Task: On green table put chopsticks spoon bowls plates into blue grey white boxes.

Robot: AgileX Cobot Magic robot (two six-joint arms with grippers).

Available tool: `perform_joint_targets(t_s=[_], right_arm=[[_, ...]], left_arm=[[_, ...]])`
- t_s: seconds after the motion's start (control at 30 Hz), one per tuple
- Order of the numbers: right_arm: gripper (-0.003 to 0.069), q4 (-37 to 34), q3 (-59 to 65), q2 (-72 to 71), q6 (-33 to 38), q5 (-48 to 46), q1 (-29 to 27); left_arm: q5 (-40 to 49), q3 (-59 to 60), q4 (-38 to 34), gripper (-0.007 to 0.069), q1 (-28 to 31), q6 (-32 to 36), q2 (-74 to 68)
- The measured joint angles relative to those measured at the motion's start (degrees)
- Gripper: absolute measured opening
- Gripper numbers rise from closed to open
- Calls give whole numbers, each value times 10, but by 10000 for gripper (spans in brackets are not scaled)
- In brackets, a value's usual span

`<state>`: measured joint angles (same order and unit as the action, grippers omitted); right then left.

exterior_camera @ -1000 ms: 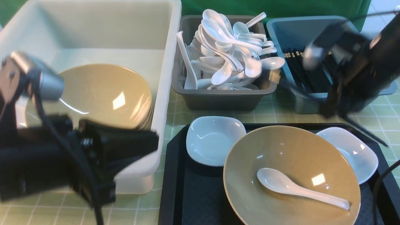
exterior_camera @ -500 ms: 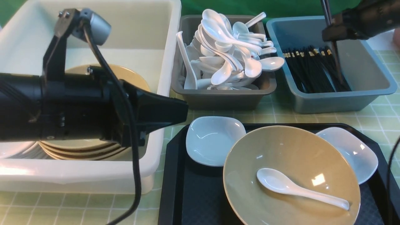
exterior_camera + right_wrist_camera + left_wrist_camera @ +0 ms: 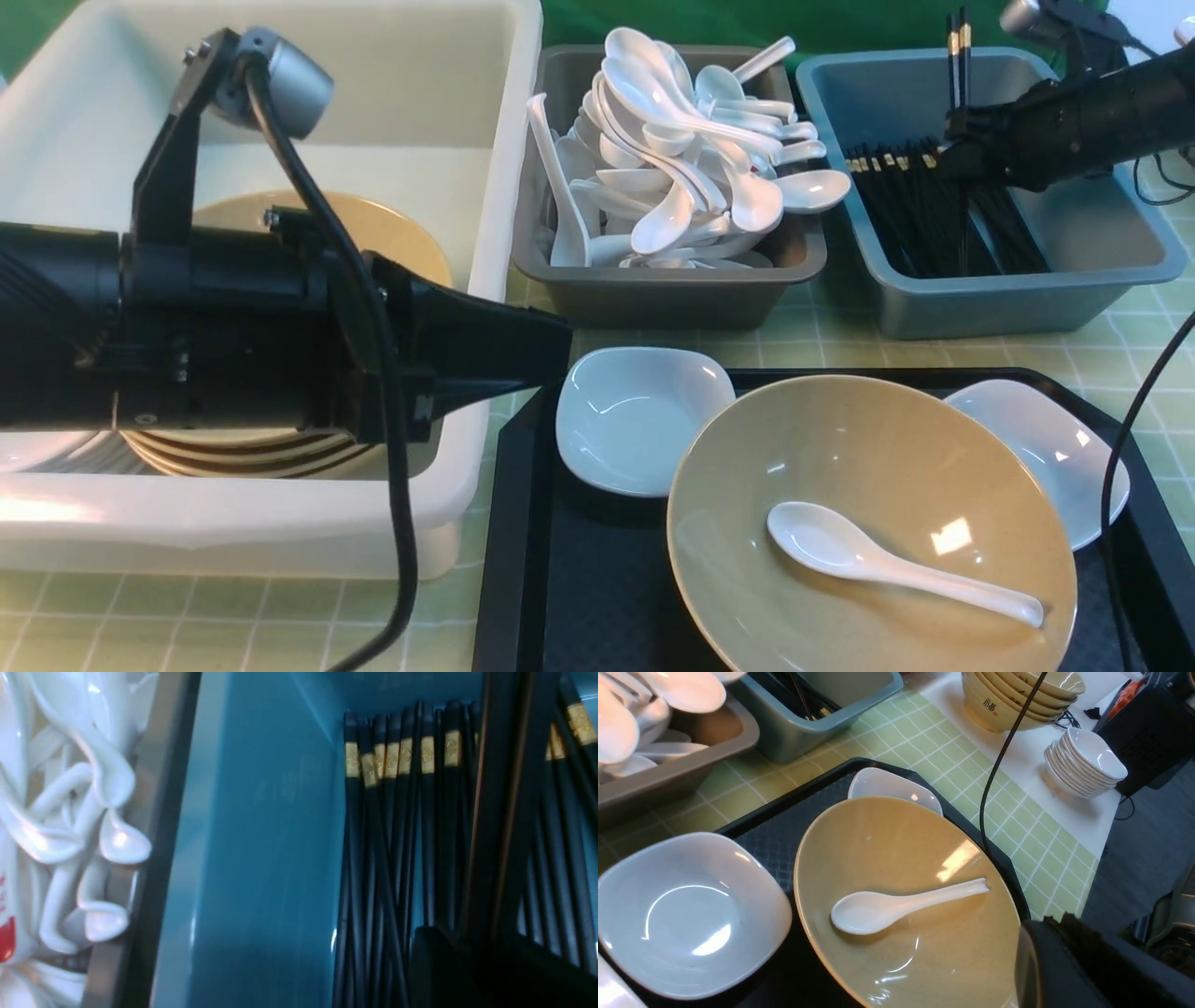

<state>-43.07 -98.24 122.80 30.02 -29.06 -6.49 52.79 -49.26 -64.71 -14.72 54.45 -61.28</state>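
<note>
Chopsticks [image 3: 963,70] nearly home, dishes still to go
Right gripper [image 3: 962,140] has the pair pinched upright over the blue-grey box [image 3: 1008,303], upper right of frame; left gripper [image 3: 568,347] is closed, empty. Spoon [image 3: 896,565], bowl [image 3: 868,420] and two white plates [image 3: 644,420] [image 3: 1046,448] remain lower right, imo.

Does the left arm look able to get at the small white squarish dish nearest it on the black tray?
Probably yes: its shut jaws hover beside the small white squarish dish, and nothing lies on it, though they would likely need to open first.
</note>
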Motion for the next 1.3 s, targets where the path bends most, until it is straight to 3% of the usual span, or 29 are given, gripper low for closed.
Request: perform_joint_targets(t_s=[0.2, 0.3, 0.33, 0.47, 0.67, 0.83, 1.03, 1.3], right_arm=[[349, 61, 0, -57, -1, -25, 0], [391, 80, 0, -98, 12, -53, 0], [409, 87, 0, -137, 50, -86, 0], [421, 92, 0, -221, 149, -219, 12], [422, 102, 55, -274, 178, -379, 63], [422, 219, 173, -280, 154, -378, 169], [423, 379, 297, -267, 35, -377, 306], [424, 400, 347, -236, 11, -305, 341]], left_arm=[[45, -1, 12, -2, 0, -17, 4], [69, -10, 17, -2, 0, -29, 15], [80, -23, 30, -2, 0, -33, 31], [85, -48, 90, -2, 0, -35, 78], [76, -52, 223, -2, 0, -81, 125], [76, -52, 281, -2, 0, -132, 137], [80, -52, 272, -2, 0, -145, 139], [78, -38, 266, -2, 0, -145, 139]])
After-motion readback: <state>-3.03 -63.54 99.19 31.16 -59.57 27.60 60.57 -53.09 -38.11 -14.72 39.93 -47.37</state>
